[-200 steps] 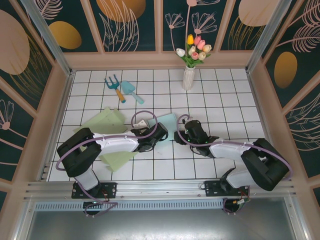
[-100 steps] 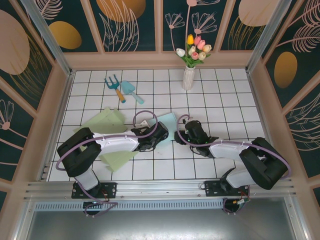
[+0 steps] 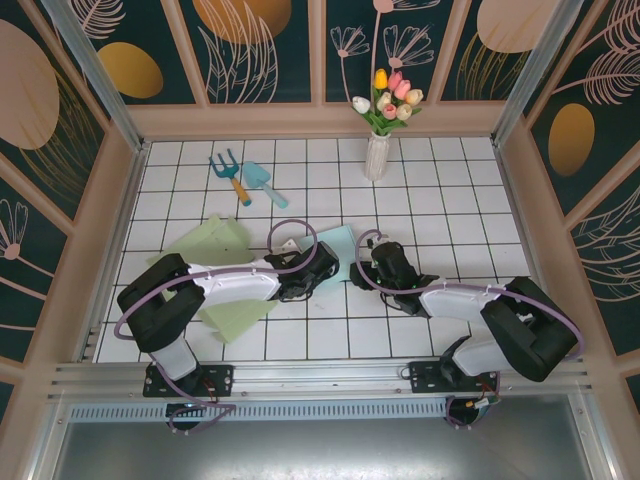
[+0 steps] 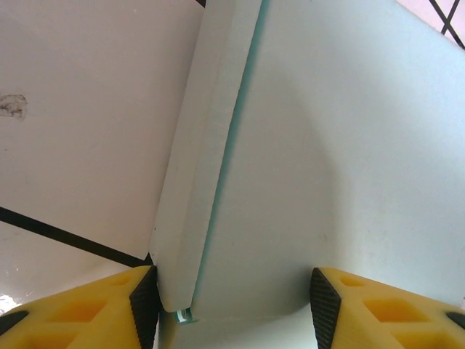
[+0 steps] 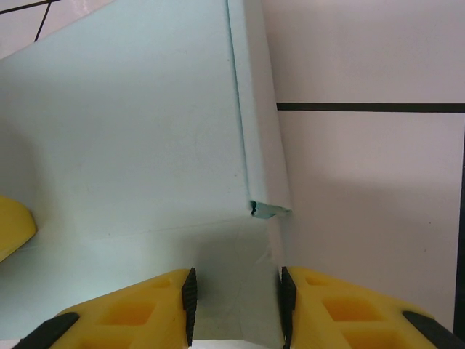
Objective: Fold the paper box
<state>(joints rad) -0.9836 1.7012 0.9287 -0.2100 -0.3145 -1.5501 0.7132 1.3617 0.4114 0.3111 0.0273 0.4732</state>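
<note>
The pale blue paper box (image 3: pixel 337 245) lies partly folded on the white tiles between my two grippers. My left gripper (image 3: pixel 322 262) is at its left side. In the left wrist view the left gripper (image 4: pixel 232 309) is open: the left pad (image 4: pixel 145 302) touches a raised side wall (image 4: pixel 196 182), and the right pad rests on the wide panel (image 4: pixel 341 160). My right gripper (image 3: pixel 366 265) is at the box's right side. In the right wrist view the right gripper (image 5: pixel 236 309) stands open over a corner flap beside the folded right wall (image 5: pixel 258 123) of the box (image 5: pixel 131 131).
Two pale green sheets (image 3: pixel 208 242) (image 3: pixel 235 315) lie behind and in front of the left arm. A garden fork (image 3: pixel 230 175) and a blue trowel (image 3: pixel 262 182) lie at the back left. A white vase of tulips (image 3: pixel 376 155) stands at the back. Wooden walls enclose the floor.
The left gripper has edged slightly to the right against the box. The right gripper has barely moved, and its jaws have narrowed a little.
</note>
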